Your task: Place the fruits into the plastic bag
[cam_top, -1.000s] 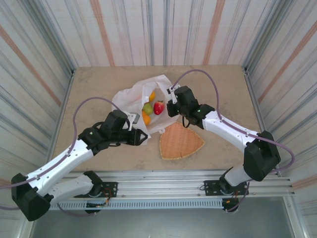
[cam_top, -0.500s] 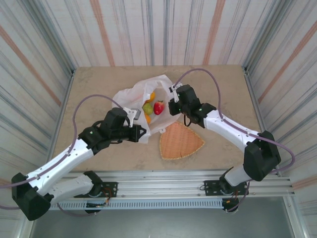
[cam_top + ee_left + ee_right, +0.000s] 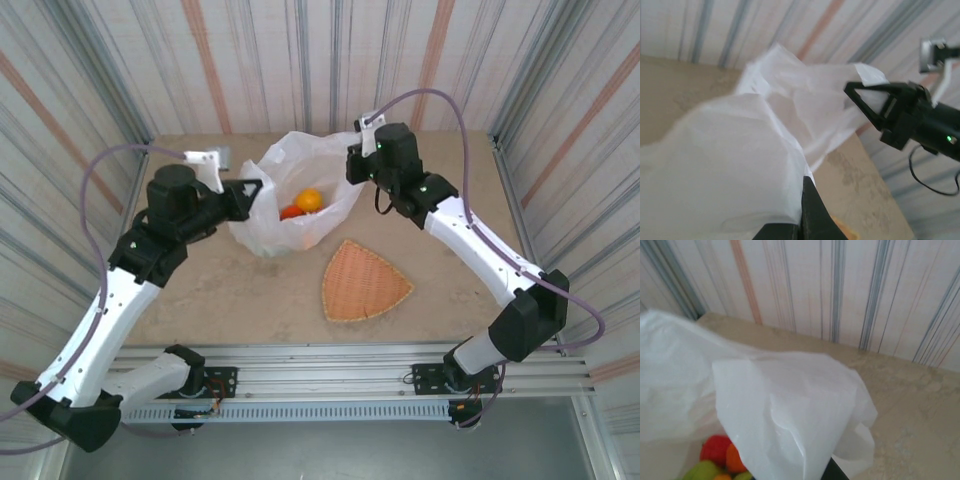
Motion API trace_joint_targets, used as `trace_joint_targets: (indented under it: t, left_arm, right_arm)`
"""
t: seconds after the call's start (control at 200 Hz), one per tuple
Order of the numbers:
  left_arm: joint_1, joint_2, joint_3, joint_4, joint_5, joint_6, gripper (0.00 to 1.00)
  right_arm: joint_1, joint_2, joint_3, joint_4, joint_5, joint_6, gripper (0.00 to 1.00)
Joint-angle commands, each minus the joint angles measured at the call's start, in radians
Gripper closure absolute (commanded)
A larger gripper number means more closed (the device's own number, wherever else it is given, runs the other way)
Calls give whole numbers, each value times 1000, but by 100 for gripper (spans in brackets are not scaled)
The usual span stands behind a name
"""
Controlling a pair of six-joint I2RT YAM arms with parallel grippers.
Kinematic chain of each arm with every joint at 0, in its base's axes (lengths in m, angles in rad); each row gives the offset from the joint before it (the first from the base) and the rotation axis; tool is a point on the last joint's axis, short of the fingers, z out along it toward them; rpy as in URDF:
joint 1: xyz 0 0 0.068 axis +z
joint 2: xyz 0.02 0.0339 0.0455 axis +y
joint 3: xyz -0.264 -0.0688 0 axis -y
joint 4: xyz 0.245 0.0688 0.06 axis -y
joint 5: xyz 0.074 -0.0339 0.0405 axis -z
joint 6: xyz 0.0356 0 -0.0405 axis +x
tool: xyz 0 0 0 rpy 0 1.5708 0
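The fruits [image 3: 305, 203] sit low inside the plastic bag [image 3: 280, 235]. From above, an orange one and a red one show through its open mouth, and my right wrist camera also catches a green one [image 3: 702, 471] beside them. A second ago the bag lay slumped on the table [image 3: 200, 290] near the middle, with my arms low over it. Now it hangs stretched between my two claws, drawn up and back toward the far wall, and its bottom sags with the load.

My left claw [image 3: 258, 190] is pinched onto the bag's left edge, with white film bunched against its finger. My right claw [image 3: 358, 168] is clamped on the right edge, the plastic draped over it. Both arms have risen and swung away from the near side, the left one much further out than before.

The woven tray [image 3: 362, 283] lies where it was on the table, now well apart from the bag.
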Motion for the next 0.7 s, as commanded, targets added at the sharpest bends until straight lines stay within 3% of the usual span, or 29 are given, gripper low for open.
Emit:
trace_joint_targets:
  t: [0.0,0.19,0.696]
  left_arm:
    - [71,35,81,13,82,-36,100]
    - [136,103,203,37,208,-69,100]
    - [142,118,298,53,242,-82,100]
  right_arm:
    - [-21,23,85,-34,-14,-27,99]
    - [-38,34,204,-35,-25,-16,99]
    - [-38,35,259,-58,-58,30,98]
